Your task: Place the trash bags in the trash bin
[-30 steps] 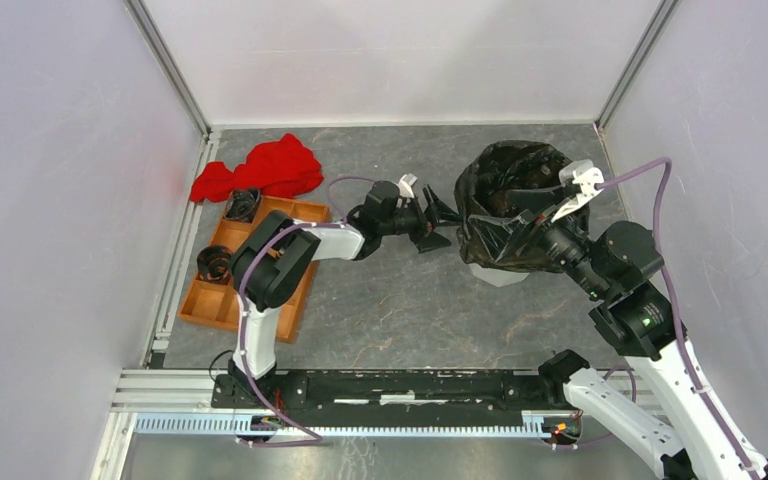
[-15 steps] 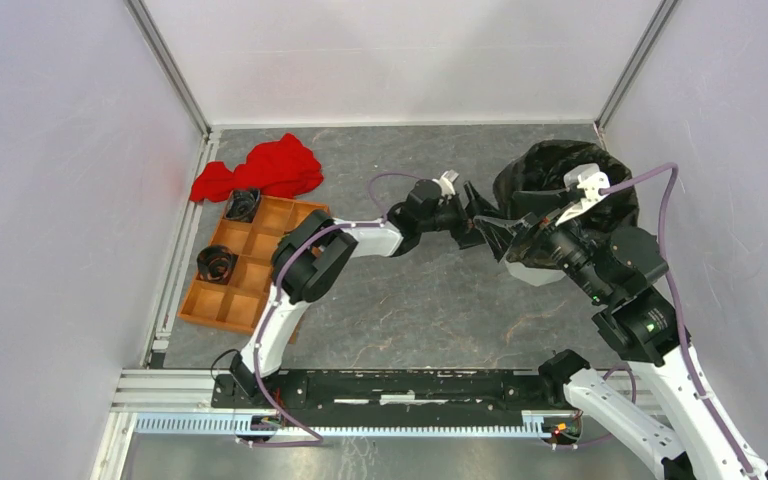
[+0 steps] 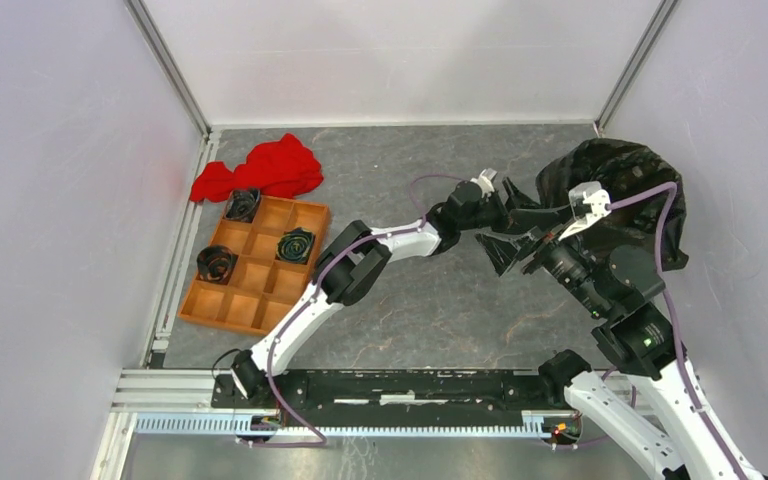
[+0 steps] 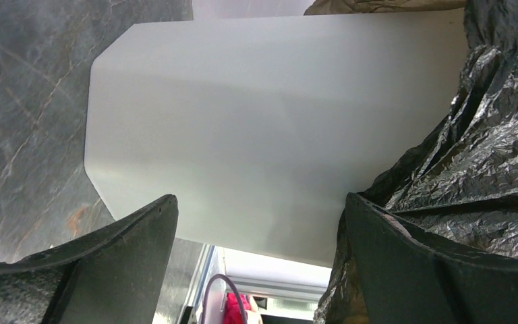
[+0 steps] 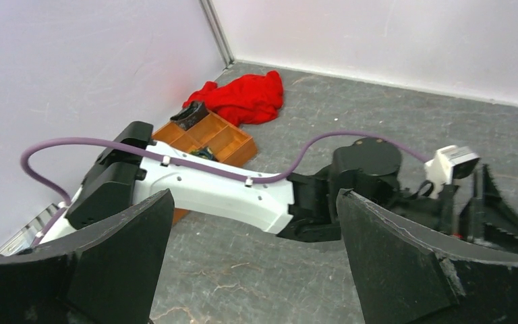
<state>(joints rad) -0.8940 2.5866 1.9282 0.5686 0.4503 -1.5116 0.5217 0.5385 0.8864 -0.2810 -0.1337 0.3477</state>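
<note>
The black trash bag (image 3: 615,185) is draped in a heap at the far right, close to the right wall. The white trash bin (image 4: 270,121) shows only in the left wrist view, as a broad faceted wall with the bag (image 4: 485,135) hanging beside it. My left gripper (image 3: 522,205) is stretched far right and open; in its wrist view (image 4: 260,270) the jaws stand wide apart just before the bin wall, one finger against the bag. My right gripper (image 3: 513,250) is open and empty above it, facing the left arm (image 5: 222,189).
An orange compartment tray (image 3: 222,300) holding dark coiled items lies at the left, with a red cloth (image 3: 265,168) behind it. Both show in the right wrist view, the tray (image 5: 219,138) and the cloth (image 5: 246,98). White walls enclose the table.
The bag has shifted right toward the wall. My left arm has stretched right after it, uncovering the tray. My right gripper has barely moved.
</note>
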